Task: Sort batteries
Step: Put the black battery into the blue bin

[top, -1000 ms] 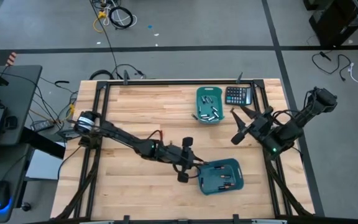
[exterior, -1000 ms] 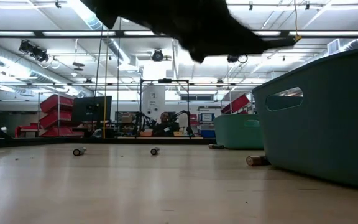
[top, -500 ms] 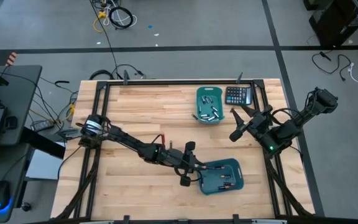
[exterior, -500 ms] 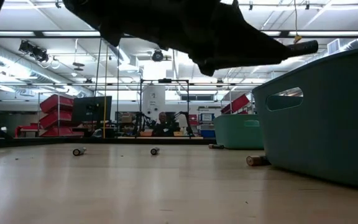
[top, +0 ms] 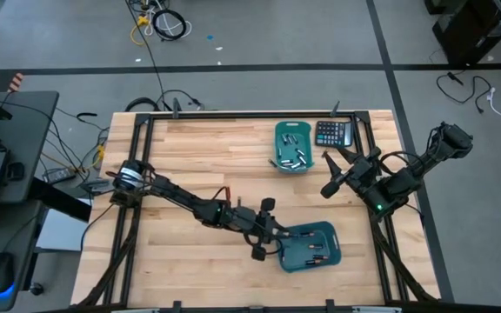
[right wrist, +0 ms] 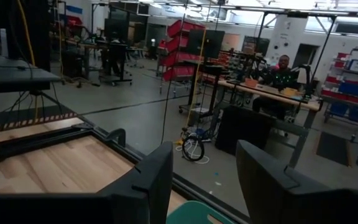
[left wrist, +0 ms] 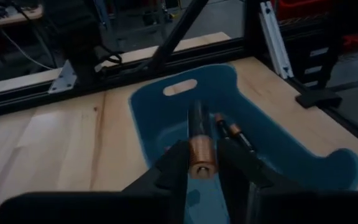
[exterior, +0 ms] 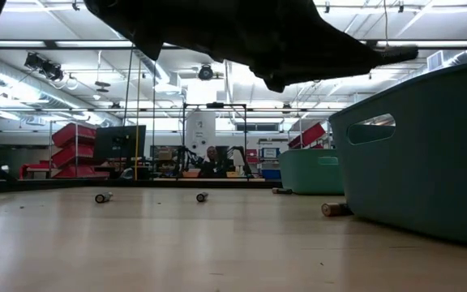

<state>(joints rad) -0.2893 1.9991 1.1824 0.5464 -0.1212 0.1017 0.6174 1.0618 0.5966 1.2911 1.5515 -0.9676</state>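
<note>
Right now the left gripper hangs just over the near teal bin, and between its two dark fingers sits a single battery, copper-coloured end cap facing back toward the wrist. The jaws look only loosely set against it; I cannot tell for certain whether they are gripping or letting go. The cell's long axis runs straight ahead of the tool, pointing out along the fingers, roughly in line with the length of the bin beneath it. So the relation that matters is simple: the bin floor lies directly below and just ahead of the fingertips, with two or three other cells resting there just beside the held one, lying about the same way.

My guess is that a drop is the step in hand, and it needs little more than a wider opening, since the battery is already inside the bin's outline.

Off to the side, the right gripper waits well apart from this, near the table edge beside the calculator and the far bin, fingers part open with nothing between them. Loose cells lie on the bare wood.
</note>
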